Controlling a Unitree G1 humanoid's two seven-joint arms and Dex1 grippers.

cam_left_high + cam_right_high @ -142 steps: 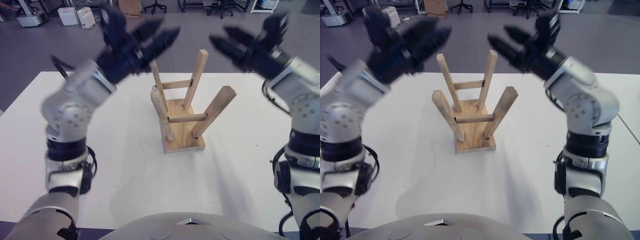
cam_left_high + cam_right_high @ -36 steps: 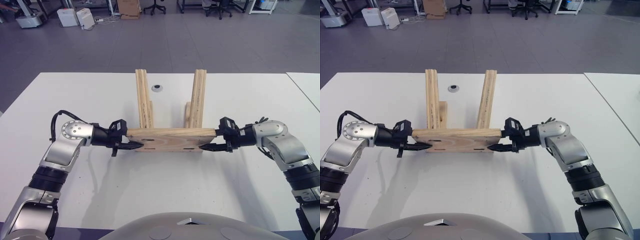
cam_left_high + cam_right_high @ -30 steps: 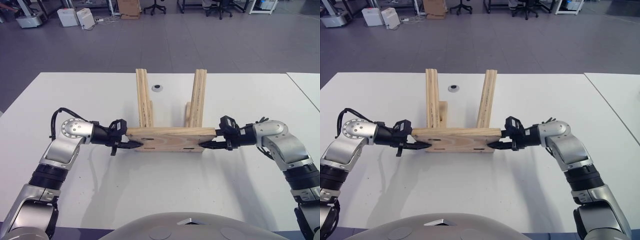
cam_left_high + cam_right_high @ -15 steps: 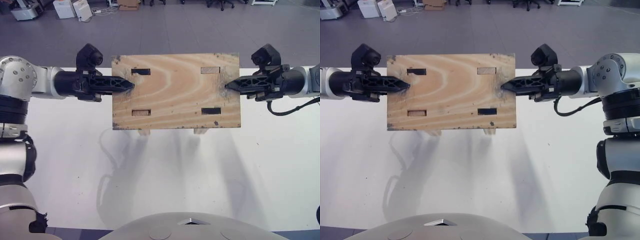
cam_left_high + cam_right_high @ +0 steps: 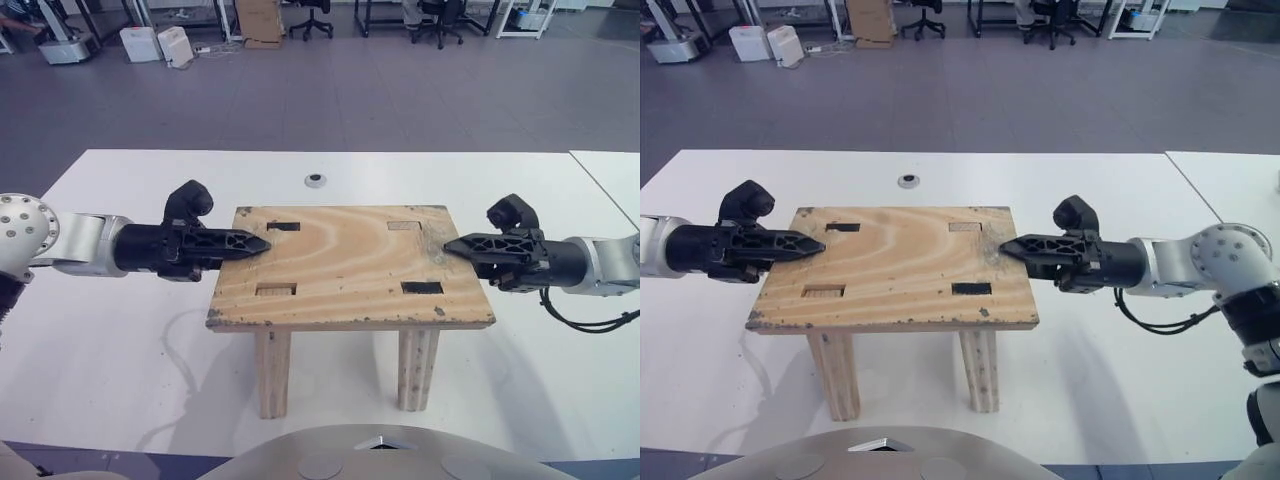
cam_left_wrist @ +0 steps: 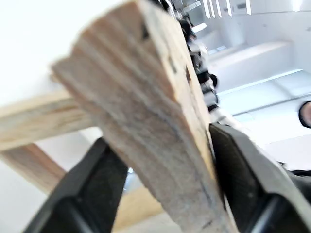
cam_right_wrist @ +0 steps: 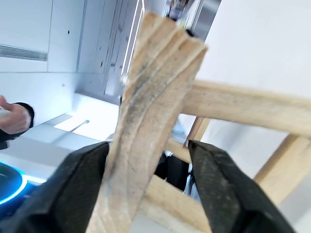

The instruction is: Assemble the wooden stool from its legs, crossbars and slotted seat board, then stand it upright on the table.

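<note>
The stool (image 5: 345, 265), first upside down and then tipped on its side, now stands upright on its legs (image 5: 272, 372), closer to the tabletop's (image 5: 120, 330) front edge. The left gripper (image 5: 262, 243) and right gripper (image 5: 448, 245) travel with it, staying clamped on its seat board's (image 5: 340, 250) opposite edges.

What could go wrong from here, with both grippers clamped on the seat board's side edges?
1. The left gripper and right gripper pinch only the thin edges of the seat board; opening unevenly could drag or tip it.
2. Any upward pull might lift the board off the legs, since it is only slotted on.
</note>
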